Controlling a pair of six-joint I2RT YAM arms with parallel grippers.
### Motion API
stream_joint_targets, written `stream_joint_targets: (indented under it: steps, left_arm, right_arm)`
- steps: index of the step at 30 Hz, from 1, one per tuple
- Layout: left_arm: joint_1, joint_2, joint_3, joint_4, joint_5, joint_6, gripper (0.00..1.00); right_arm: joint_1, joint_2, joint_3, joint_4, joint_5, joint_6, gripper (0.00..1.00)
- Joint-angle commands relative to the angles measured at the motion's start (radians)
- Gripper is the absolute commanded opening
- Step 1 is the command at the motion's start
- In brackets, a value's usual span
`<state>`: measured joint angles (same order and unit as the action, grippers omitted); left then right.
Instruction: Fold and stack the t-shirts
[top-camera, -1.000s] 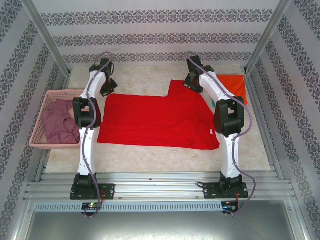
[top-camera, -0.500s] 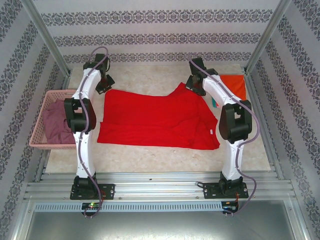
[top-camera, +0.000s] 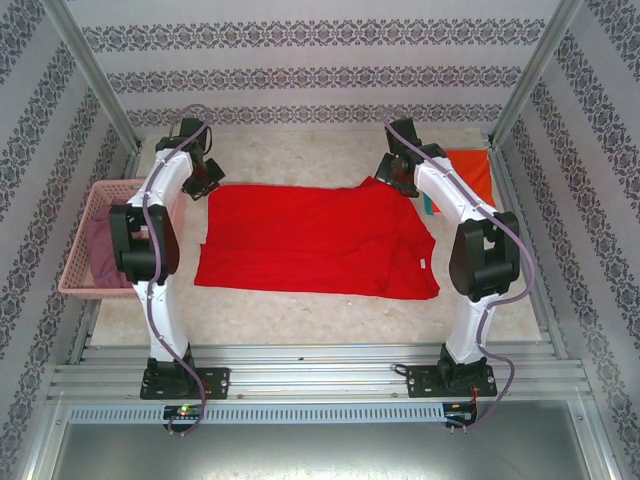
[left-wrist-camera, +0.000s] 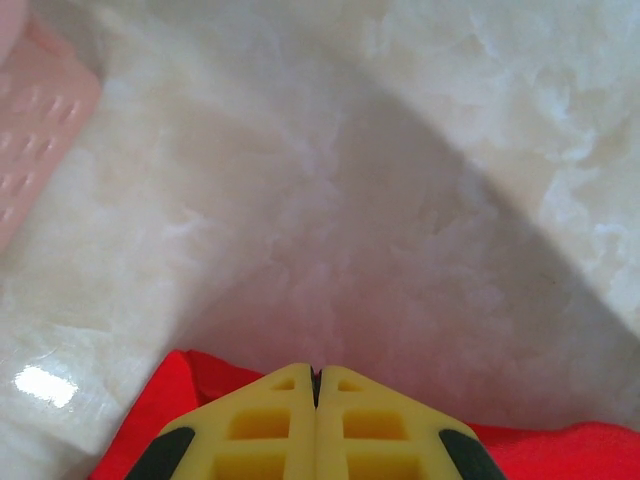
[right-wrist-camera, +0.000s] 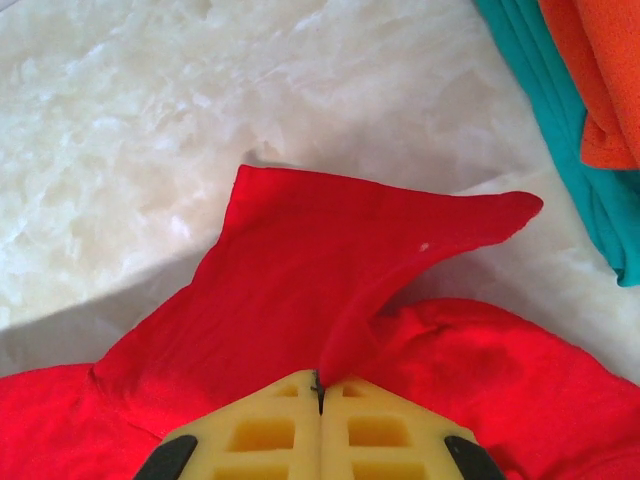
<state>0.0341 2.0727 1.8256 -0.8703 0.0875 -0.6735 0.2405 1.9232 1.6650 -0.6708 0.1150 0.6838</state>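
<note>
A bright red t-shirt (top-camera: 315, 240) lies across the middle of the table with its back edge held up. My left gripper (top-camera: 203, 180) is at the shirt's back left corner, its yellow fingers pressed together with red cloth (left-wrist-camera: 160, 415) running under them. My right gripper (top-camera: 398, 176) is at the back right and is shut on a raised fold of the red shirt (right-wrist-camera: 300, 270), whose sleeve flap fans out ahead of the fingers. An orange shirt (top-camera: 468, 168) lies folded on a teal one (right-wrist-camera: 560, 110) at the back right. The mauve shirt (top-camera: 98, 255) sits in the basket.
The pink lattice basket (top-camera: 78, 288) stands at the table's left edge, its corner close to my left gripper (left-wrist-camera: 40, 110). Metal frame posts and patterned walls close in the back and both sides. Bare marble shows in front of the red shirt.
Both grippers moved up and slightly apart. The red flap that stood up at the back right is still raised, and the shirt's back edge now runs straight.
</note>
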Motion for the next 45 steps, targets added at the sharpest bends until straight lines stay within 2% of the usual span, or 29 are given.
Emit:
stream_joint_targets:
  steps: [1, 14, 33, 45]
  left_arm:
    - [0.019, -0.057, -0.054, 0.080, 0.046, -0.015, 0.00]
    - [0.027, -0.157, -0.166, 0.105, 0.123, 0.001, 0.00]
    - [0.046, -0.369, -0.430, 0.139, 0.162, 0.012, 0.00]
    - [0.105, -0.436, -0.541, 0.172, 0.219, 0.003, 0.00]
  right_arm:
    - [0.016, -0.054, -0.027, 0.018, 0.003, -0.009, 0.00]
    - [0.026, -0.172, -0.137, 0.034, 0.006, -0.018, 0.00]
    - [0.034, -0.428, -0.433, 0.057, 0.027, -0.007, 0.00]
    - [0.043, -0.580, -0.572, 0.030, 0.029, 0.018, 0.00]
